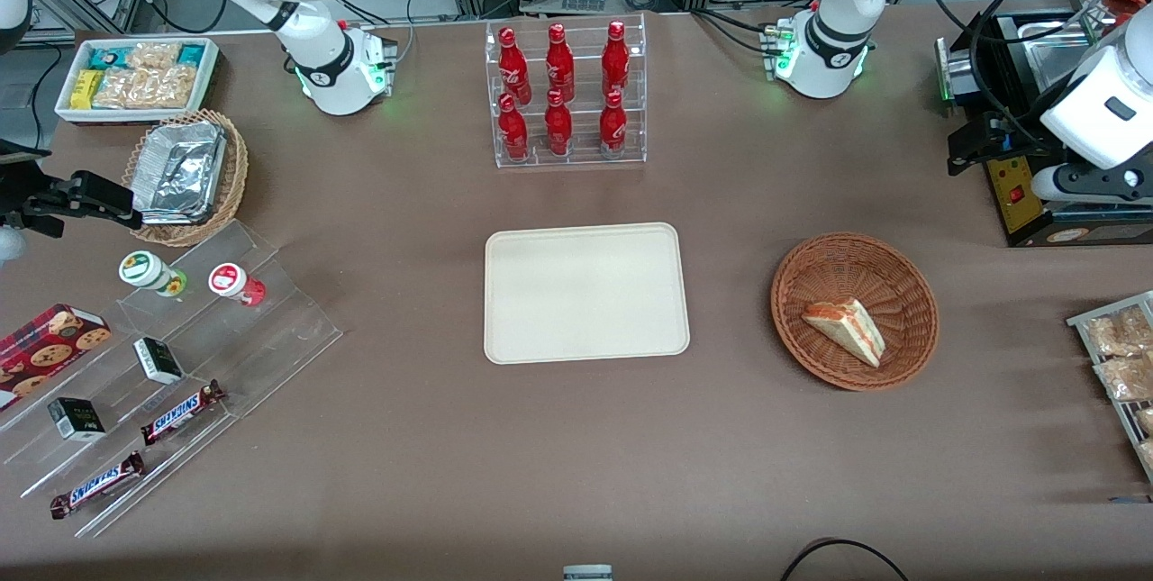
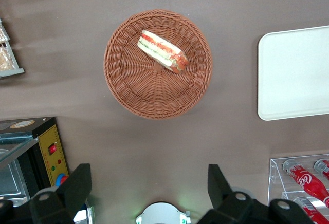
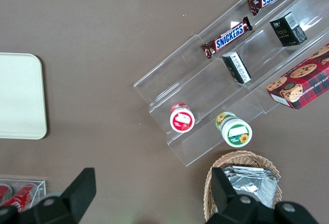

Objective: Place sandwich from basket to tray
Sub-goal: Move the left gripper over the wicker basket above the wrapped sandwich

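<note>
The sandwich [image 1: 847, 329] [image 2: 162, 52], a pale bread wedge with orange-red and green layers, lies inside the round reddish-brown basket [image 1: 793, 329] [image 2: 128, 90]. The cream tray [image 1: 585, 293] [image 2: 293, 75] [image 3: 20, 95] sits bare at the table's middle, beside the basket and apart from it. My gripper [image 1: 973, 147] [image 2: 149, 190] hangs high over the table, farther from the front camera than the basket and toward the working arm's end. It is open, its black fingers [image 2: 77, 188] spread wide with nothing between them.
A clear rack of red bottles [image 1: 567, 95] [image 2: 303, 180] stands farther from the front camera than the tray. A black appliance with a yellow panel [image 1: 1018, 194] [image 2: 49, 152] sits under the gripper. A wire rack of bagged snacks [image 1: 1121, 356] lies at the working arm's end.
</note>
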### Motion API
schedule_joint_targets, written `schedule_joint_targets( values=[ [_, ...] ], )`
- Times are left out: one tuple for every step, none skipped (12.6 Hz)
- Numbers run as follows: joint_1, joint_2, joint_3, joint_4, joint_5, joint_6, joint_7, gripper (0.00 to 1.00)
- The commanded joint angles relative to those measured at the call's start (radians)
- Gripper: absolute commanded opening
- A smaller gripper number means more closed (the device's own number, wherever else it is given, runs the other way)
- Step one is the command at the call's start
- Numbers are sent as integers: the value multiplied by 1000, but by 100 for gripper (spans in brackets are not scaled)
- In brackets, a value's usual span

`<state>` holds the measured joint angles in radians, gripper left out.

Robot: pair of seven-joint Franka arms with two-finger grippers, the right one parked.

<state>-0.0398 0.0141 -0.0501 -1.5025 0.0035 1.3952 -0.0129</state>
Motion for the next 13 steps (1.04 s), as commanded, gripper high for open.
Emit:
schedule_joint_targets(
  values=[
    [12,-22,-14,-15,18,-18,-2,100],
    [14,-14,-14,-13,16,-13,-2,100],
    [14,-5,-16,-19,19,-5,-2,100],
    [12,4,-16,-48,19,8,-6,100],
    [11,3,-16,-100,19,57,-16,100],
    [9,-2,-17,-158,19,132,-48,100],
    [8,-5,-19,-212,18,196,-64,100],
    [8,-5,-19,-250,18,243,-94,100],
    [8,-2,-19,-298,18,299,-143,100],
    [6,0,-19,-352,16,365,-213,100],
    [6,0,-19,-396,12,430,-295,100],
    [6,3,-19,-442,12,499,-350,100],
    [6,9,-19,-474,12,562,-396,100]
  ],
)
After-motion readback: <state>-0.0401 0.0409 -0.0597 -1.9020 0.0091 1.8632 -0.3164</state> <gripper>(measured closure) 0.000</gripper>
